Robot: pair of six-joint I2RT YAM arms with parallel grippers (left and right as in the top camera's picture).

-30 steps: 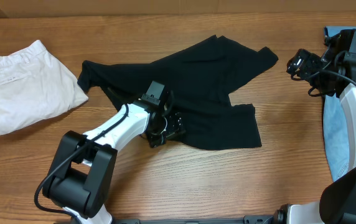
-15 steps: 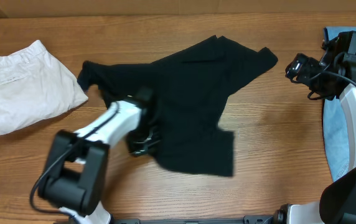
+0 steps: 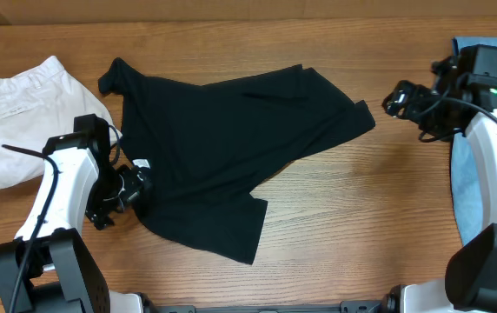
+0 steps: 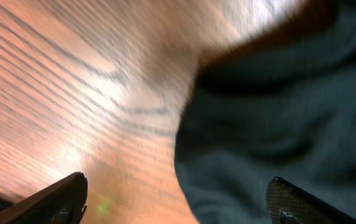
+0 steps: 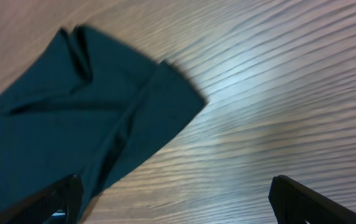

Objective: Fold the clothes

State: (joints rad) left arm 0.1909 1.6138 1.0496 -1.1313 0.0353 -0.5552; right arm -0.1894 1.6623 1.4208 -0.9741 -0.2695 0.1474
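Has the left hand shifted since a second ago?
Yes. The left hand moved left, toward the folded white garment, and the black garment shifted with it.

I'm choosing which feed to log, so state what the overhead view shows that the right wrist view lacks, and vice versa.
Only overhead: the folded white garment, the blue cloth, and the left gripper at the left edge of the black garment. Only right wrist: the right gripper seen spread wide above bare wood. Both: the black garment's right corner and the wooden table.
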